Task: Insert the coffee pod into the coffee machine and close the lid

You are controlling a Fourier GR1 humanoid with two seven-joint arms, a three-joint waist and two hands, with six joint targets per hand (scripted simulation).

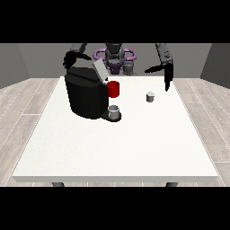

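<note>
White table (117, 148) (wood floor (27, 94) around); hand at view's right (165, 74) w/ fingers straight.

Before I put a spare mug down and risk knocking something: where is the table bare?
The whole near half of the table, in front of the coffee machine, is bare, as is the strip right of the coffee pod. It is crowded around the machine, red cup and grey cup.
</note>
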